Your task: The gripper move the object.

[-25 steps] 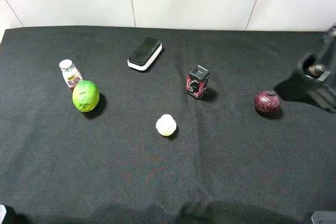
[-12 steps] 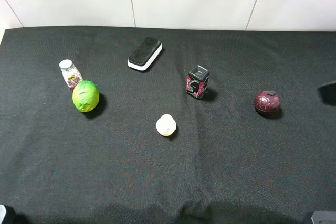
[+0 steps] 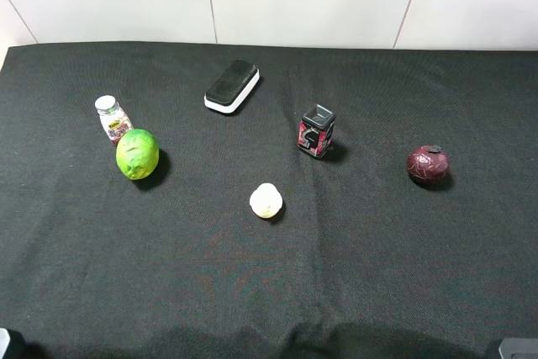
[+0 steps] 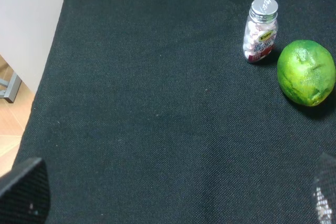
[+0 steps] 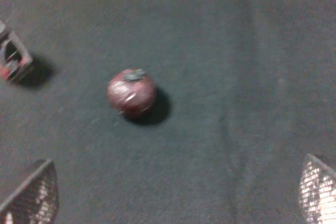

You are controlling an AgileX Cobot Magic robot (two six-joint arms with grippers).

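the move looks done, by my reading: the green fruit sits on the table (image 3: 378,275) toward its left side, just beside a small pill bottle (image 3: 112,118), untouched. my left pincer (image 4: 173,195) stands wide open and empty, well short of the fruit; only its fingertips show at the frame corners. the right pincer (image 5: 176,192) is also spread wide, holding nothing, drawn back from the maroon ball (image 5: 131,92). nothing seems to remain. open cloth lies ahead and to the right; the table's left edge is near.
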